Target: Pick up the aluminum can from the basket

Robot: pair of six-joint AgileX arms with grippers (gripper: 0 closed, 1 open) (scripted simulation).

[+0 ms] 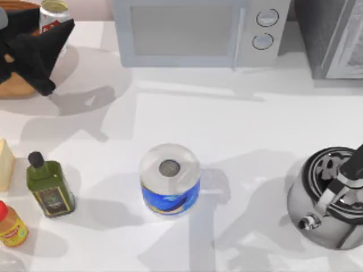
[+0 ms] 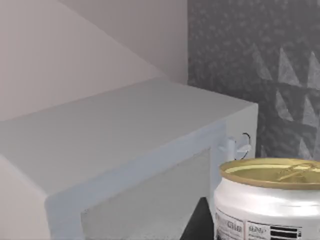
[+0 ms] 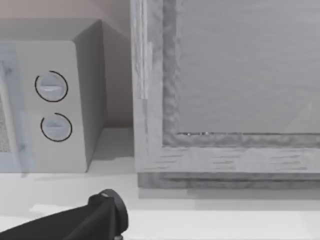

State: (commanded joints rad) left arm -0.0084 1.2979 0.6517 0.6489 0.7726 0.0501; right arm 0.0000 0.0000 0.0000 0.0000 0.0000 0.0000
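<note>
My left gripper (image 1: 48, 39) sits at the far-left corner of the table, over the round tan-brown wicker basket (image 1: 14, 88), whose rim shows beneath the black arm. The small silver aluminum can with a dull yellowish top and red on its side (image 1: 53, 14) stands upright just beyond the black fingers, raised above the basket rim and apparently clamped between them, though I cannot see the contact itself. In the left wrist view the can (image 2: 270, 200) sits right against the camera, with the pale grey microwave (image 2: 125, 160) behind it. My right arm is parked at the right edge beside the steel kettle with a black lid (image 1: 326, 198). The white-and-blue paper roll (image 1: 169, 178) stands mid-table, well apart from the can; the green bottle (image 1: 48, 187) and the small orange bottle (image 1: 11, 226) stand at the left.
</note>
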